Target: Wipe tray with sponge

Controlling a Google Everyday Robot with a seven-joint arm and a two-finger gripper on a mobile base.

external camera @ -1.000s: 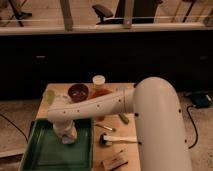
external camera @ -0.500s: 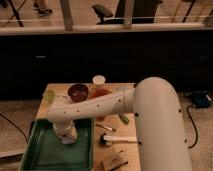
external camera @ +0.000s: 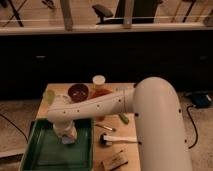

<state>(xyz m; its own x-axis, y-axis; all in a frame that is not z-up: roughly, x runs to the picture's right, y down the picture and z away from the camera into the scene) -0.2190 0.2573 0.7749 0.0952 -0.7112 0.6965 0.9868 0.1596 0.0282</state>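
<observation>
The dark-green tray [external camera: 45, 152] lies at the front left of the table. My white arm reaches left from the right and bends down over the tray's back half. My gripper [external camera: 66, 136] points down into the tray, its tip on or just above the tray floor. A pale whitish lump, the sponge [external camera: 68, 140], shows right at the tip of the gripper; its hold on it is hidden by the wrist.
A reddish-brown bowl [external camera: 78, 92] and an orange container with a white lid [external camera: 99, 86] stand at the back. A white-handled brush [external camera: 117, 139], a tan block [external camera: 114, 161], a green stick [external camera: 123, 118] and a pale-green item [external camera: 48, 95] lie around the tray.
</observation>
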